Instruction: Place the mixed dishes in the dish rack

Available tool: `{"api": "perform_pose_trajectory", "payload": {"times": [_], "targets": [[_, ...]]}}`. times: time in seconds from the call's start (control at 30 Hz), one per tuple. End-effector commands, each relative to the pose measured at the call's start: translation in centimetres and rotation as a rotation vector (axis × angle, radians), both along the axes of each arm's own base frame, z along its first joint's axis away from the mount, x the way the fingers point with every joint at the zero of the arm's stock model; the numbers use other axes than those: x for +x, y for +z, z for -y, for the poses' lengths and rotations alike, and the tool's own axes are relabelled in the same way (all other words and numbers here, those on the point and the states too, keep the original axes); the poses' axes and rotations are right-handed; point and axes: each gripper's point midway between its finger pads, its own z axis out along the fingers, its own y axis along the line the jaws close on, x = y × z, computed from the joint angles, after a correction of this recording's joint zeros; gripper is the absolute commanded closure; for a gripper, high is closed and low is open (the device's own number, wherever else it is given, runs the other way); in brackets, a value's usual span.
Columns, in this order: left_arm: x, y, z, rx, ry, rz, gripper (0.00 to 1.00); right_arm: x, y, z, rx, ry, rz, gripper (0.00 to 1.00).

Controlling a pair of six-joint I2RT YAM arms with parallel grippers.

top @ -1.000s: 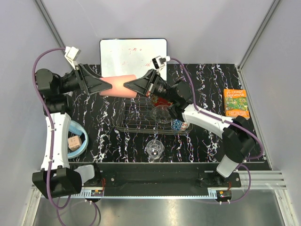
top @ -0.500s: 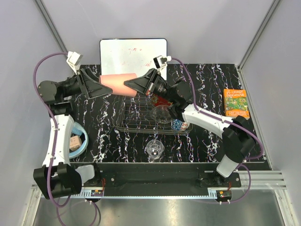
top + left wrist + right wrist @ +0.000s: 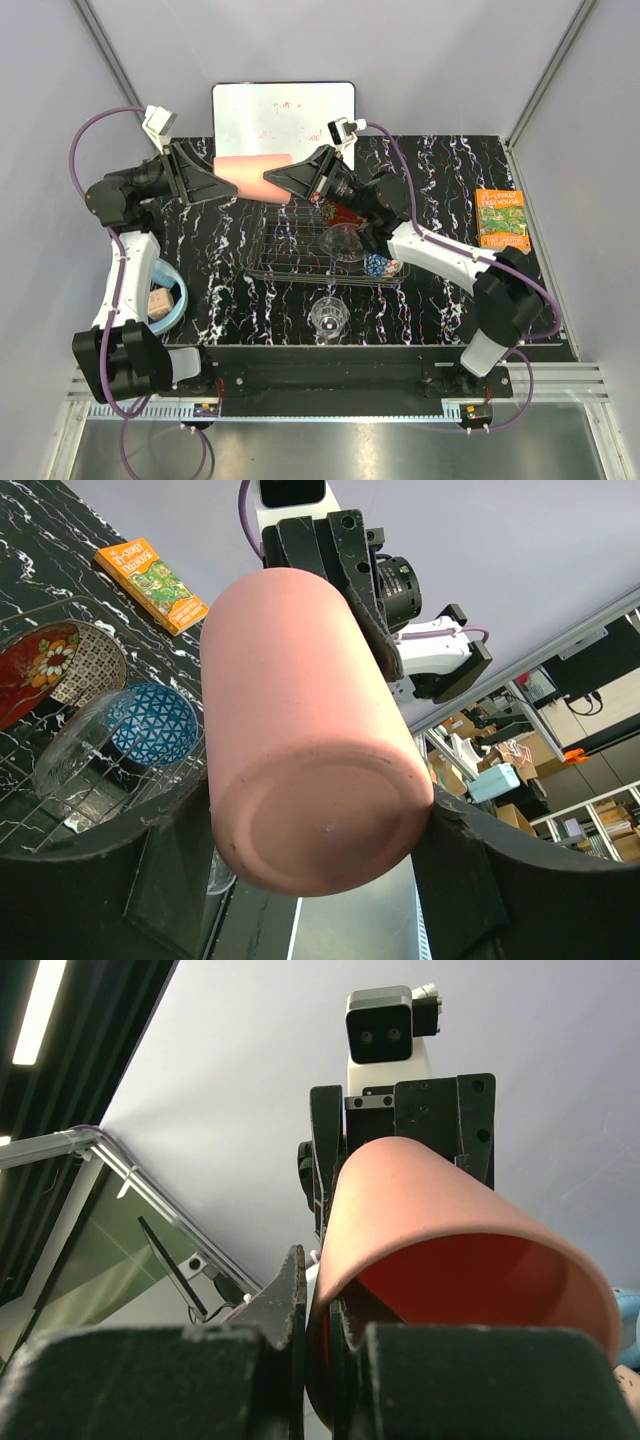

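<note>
Robot lab test cell: grey panel walls (image 3: 400, 50), aluminium frame struts (image 3: 103, 45), marble-print tabletop (image 3: 440, 300), storage clutter beyond (image 3: 497, 780).

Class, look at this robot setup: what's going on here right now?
Both arms are raised over the table with the pink cup held sideways between them. The right gripper is shut on the cup's rim. The left gripper has its fingers on either side of the base, but it is unclear whether they are clamped. The rack below already holds a red bowl, a blue bowl and a glass plate. A tumbler stands on the table in front of the rack.
</note>
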Motion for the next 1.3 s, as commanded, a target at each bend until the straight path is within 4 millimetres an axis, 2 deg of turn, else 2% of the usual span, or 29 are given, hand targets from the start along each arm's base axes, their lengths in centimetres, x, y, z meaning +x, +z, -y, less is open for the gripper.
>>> {"api": "perform_pose_trajectory", "payload": {"times": [0.0,0.03,0.07,0.13,0.17,0.23,0.27,0.3,0.33,0.37,0.4,0.43,0.47,0.5,0.6,0.7,0.8,0.87,0.93,0.97,1.0,1.03,1.07,1.1,1.13,1.17,1.2,1.23,1.27], "targets": [[-3.0,-0.5,0.2,0.131,-0.081,0.075,0.84,0.5,-0.7,-0.6,-0.053,-0.041,-0.014,0.96],[-3.0,-0.5,0.1,0.134,-0.078,0.076,0.89,0.7,-1.2,-0.8,-0.073,-0.040,-0.030,0.89],[-3.0,-0.4,0.0,0.134,-0.074,0.080,1.00,0.7,-1.3,-0.7,-0.081,-0.044,-0.033,0.83],[-3.1,-0.4,-0.1,0.138,-0.067,0.081,1.00,1.0,-2.2,-0.8,-0.116,-0.056,-0.059,0.62],[-3.1,-0.4,-0.2,0.139,-0.065,0.086,1.00,0.8,-2.2,-0.7,-0.120,-0.062,-0.058,0.57],[-3.1,-0.4,-0.3,0.142,-0.060,0.085,1.00,0.9,-3.4,-0.6,-0.153,-0.069,-0.085,0.44],[-3.2,-0.5,-0.4,0.150,-0.062,0.090,1.00,0.7,-3.1,-0.2,-0.158,-0.080,-0.078,0.35],[-3.1,-0.7,-0.6,0.155,-0.055,0.084,1.00,0.8,-4.1,0.0,-0.183,-0.092,-0.092,0.23],[-3.0,-0.9,-0.7,0.159,-0.051,0.078,1.00,0.5,-3.9,0.7,-0.193,-0.105,-0.094,0.18],[-3.1,-1.3,-0.9,0.183,-0.047,0.109,1.00,0.5,-4.3,1.1,-0.207,-0.127,-0.091,0.09],[-2.8,-1.6,-1.3,0.184,-0.034,0.071,1.00,0.6,-5.5,1.5,-0.236,-0.142,-0.109,0.01],[-2.6,-2.0,-1.5,0.202,-0.016,0.109,1.00,0.4,-5.3,2.5,-0.251,-0.164,-0.111,0.00],[-2.4,-2.4,-1.8,0.193,-0.006,0.062,1.00,0.4,-5.5,3.1,-0.267,-0.193,-0.098,0.00],[-1.9,-2.8,-2.2,0.189,0.006,0.044,1.00,0.2,-6.4,3.6,-0.292,-0.207,-0.105,0.00],[-1.4,-4.0,-2.5,0.183,0.012,0.015,1.00,-0.5,-6.3,5.6,-0.327,-0.273,-0.091,0.00],[-0.9,-5.5,-2.6,0.181,0.015,-0.005,1.00,-1.4,-5.3,7.4,-0.354,-0.331,-0.060,0.00],[-0.4,-7.7,-2.6,0.168,0.001,-0.050,1.00,-2.7,-3.1,9.7,-0.357,-0.399,-0.006,0.00],[0.0,-8.3,-2.4,0.168,-0.018,-0.050,1.00,-3.7,-0.8,11.7,-0.350,-0.461,0.049,0.00],[0.9,-8.8,-1.6,0.164,-0.068,-0.064,1.00,-4.6,0.5,13.0,-0.353,-0.488,0.084,0.00],[1.5,-8.0,-1.2,0.170,-0.085,-0.033,1.00,-4.8,1.0,13.2,-0.357,-0.501,0.110,0.01],[2.5,-8.4,-0.5,0.165,-0.125,-0.062,1.00,-5.1,1.8,13.5,-0.355,-0.503,0.122,0.00],[3.4,-7.4,-0.3,0.175,-0.135,-0.018,1.00,-5.1,2.1,13.5,-0.357,-0.503,0.127,0.00],[4.1,-7.2,0.0,0.175,-0.147,-0.021,1.00,-5.3,2.3,13.4,-0.357,-0.495,0.138,0.00],[5.7,-8.1,0.2,0.168,-0.165,-0.059,1.00,-5.5,2.8,13.3,-0.353,-0.489,0.141,0.00],[6.9,-7.3,0.2,0.175,-0.165,-0.032,1.00,-5.4,2.8,13.1,-0.357,-0.482,0.140,0.00],[8.0,-7.5,0.1,0.169,-0.166,-0.079,1.00,-5.3,2.8,13.0,-0.357,-0.483,0.141,0.00],[10.4,-9.4,-0.1,0.155,-0.170,-0.154,1.00,-5.2,3.1,12.9,-0.353,-0.485,0.143,0.00],[11.7,-8.7,-0.3,0.162,-0.166,-0.127,1.00,-4.8,2.9,12.6,-0.363,-0.487,0.138,0.00],[12.8,-9.0,-0.4,0.157,-0.163,-0.161,1.00,-4.7,3.3,12.5,-0.361,-0.490,0.150,0.00]]}}
